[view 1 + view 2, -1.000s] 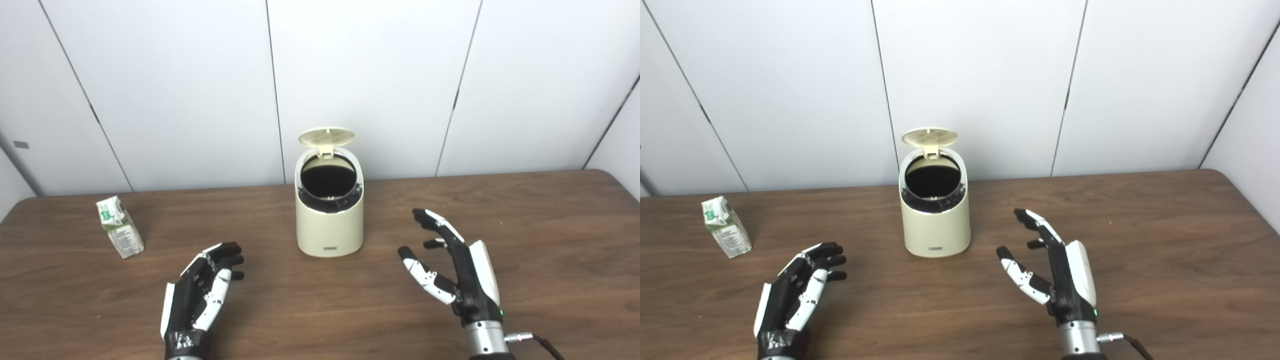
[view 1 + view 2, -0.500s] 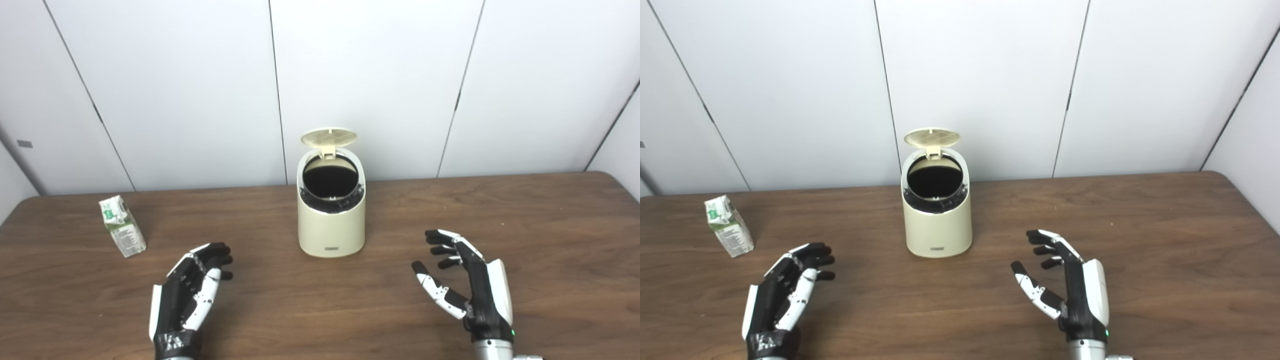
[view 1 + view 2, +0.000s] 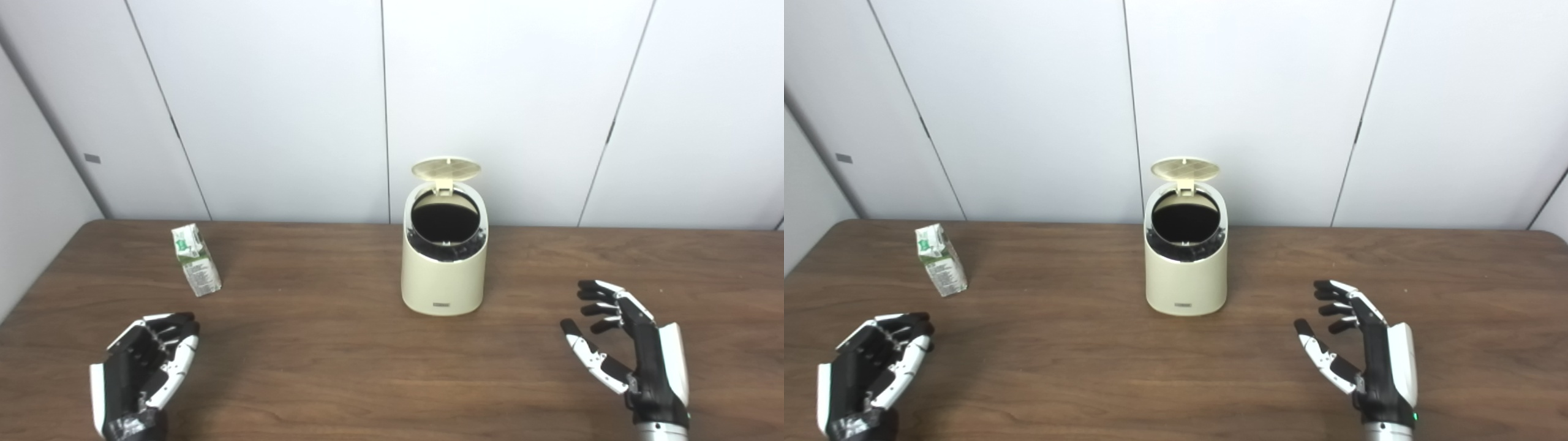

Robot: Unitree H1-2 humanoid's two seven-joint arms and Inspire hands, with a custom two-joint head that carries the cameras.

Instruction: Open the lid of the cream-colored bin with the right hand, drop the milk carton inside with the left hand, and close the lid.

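Both hands empty, left fingers curled in, right hand part open: right hand [image 3: 631, 355] has pulled back from the bin [image 3: 444, 275], lid [image 3: 446, 169] standing open (step one done); left hand [image 3: 144, 370] has shifted left, near the carton [image 3: 196, 268] at far left, likely to grasp it next

The scene is lit evenly and brightly from above, and the white wall panels [image 3: 502, 92] are rendered pale and nearly without shade. Soft, short shadows are cast on the worktop [image 3: 331, 355] beside the cream-colored bin [image 3: 444, 275] and the milk carton [image 3: 196, 268]. A faint sheen is seen on the wood grain. The bin's opening is rendered as plain black, with no detail visible inside. Fine edges are slightly softened in both views, and the carton's print cannot be read.
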